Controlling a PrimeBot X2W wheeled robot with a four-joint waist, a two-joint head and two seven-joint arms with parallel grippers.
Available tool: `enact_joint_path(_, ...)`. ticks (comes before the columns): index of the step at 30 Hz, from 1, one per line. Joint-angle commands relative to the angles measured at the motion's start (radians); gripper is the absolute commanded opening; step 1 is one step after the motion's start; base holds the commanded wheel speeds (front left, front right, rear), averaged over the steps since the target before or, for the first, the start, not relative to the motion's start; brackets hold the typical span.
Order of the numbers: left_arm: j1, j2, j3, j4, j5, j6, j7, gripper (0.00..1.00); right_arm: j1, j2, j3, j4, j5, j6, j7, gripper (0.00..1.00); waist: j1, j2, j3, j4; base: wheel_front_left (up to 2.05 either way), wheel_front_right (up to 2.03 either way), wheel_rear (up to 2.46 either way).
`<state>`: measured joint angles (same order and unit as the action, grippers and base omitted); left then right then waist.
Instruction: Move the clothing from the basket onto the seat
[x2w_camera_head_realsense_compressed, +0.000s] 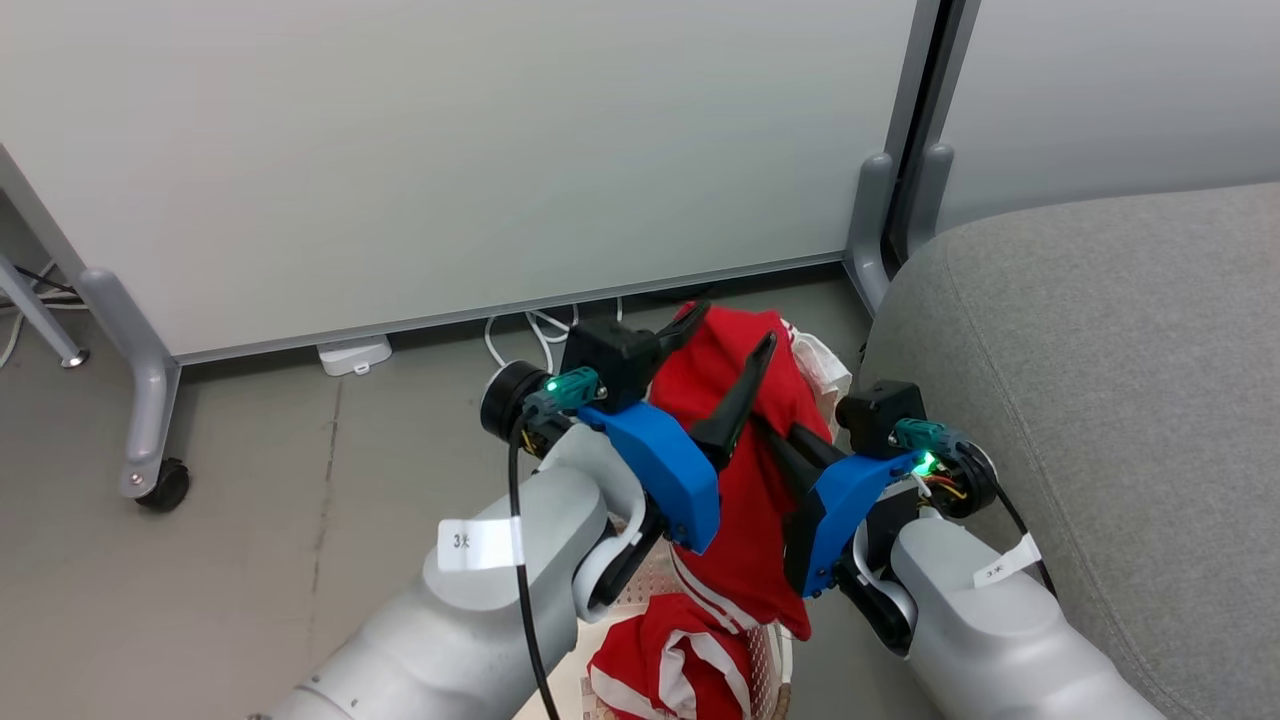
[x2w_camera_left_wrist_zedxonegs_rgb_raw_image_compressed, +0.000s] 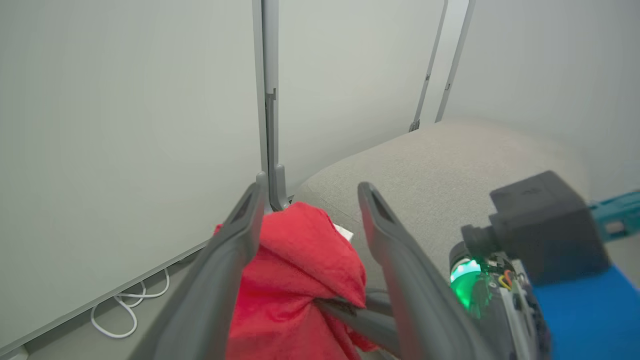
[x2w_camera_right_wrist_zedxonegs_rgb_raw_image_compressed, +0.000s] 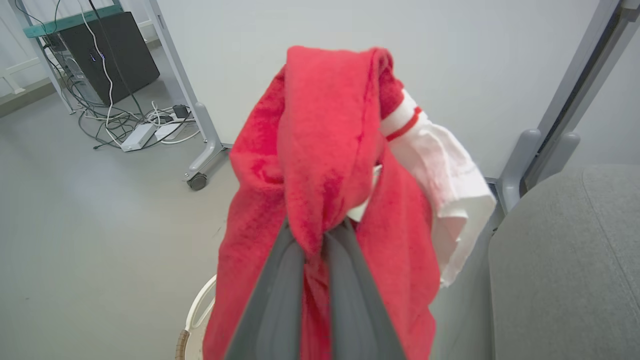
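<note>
The right gripper (x2w_camera_right_wrist_zedxonegs_rgb_raw_image_compressed: 315, 235) was clenched on a red garment (x2w_camera_right_wrist_zedxonegs_rgb_raw_image_compressed: 325, 125), held up just beside the seat (x2w_camera_head_realsense_compressed: 1100, 380). The left gripper (x2w_camera_left_wrist_zedxonegs_rgb_raw_image_compressed: 311, 186) was released, its fingers astride the cloth. A second garment (x2w_camera_head_realsense_compressed: 670, 660) lay in the basket (x2w_camera_right_wrist_zedxonegs_rgb_raw_image_compressed: 197, 307) near the seat. A partition panel (x2w_camera_head_realsense_compressed: 450, 150) and floor cables (x2w_camera_head_realsense_compressed: 540, 335) stood beyond the seat's end.

Lab/office test bay, prob.; white partition panels (x2w_camera_head_realsense_compressed: 450, 150) on casters (x2w_camera_head_realsense_compressed: 165, 487); bare grey floor (x2w_camera_head_realsense_compressed: 250, 560); loose cables (x2w_camera_right_wrist_zedxonegs_rgb_raw_image_compressed: 107, 117), power strip (x2w_camera_right_wrist_zedxonegs_rgb_raw_image_compressed: 137, 136), black PC tower (x2w_camera_right_wrist_zedxonegs_rgb_raw_image_compressed: 107, 50); grey sofa (x2w_camera_head_realsense_compressed: 1100, 350) alongside.
</note>
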<state>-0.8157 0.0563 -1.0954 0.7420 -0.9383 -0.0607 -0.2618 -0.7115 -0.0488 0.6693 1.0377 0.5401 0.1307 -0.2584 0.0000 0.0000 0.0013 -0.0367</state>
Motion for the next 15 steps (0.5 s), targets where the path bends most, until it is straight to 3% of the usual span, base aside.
enact_joint_path(1,0.025,0.01,0.024,-0.011,0.022,0.005,-0.005,1.0,-0.022,-0.003,-0.005,0.001,0.005,0.0,-0.009,0.0,0.0,0.0,0.003,0.001,0.0,0.0,0.0)
enact_joint_path(15,0.416,0.087,0.407,-0.293,0.377,-0.055,-0.005,1.0,0.014,-0.013,-0.095,-0.068,-0.058,0.0,-0.009,0.0,0.0,0.0,0.015,0.012,0.0,0.0,0.0)
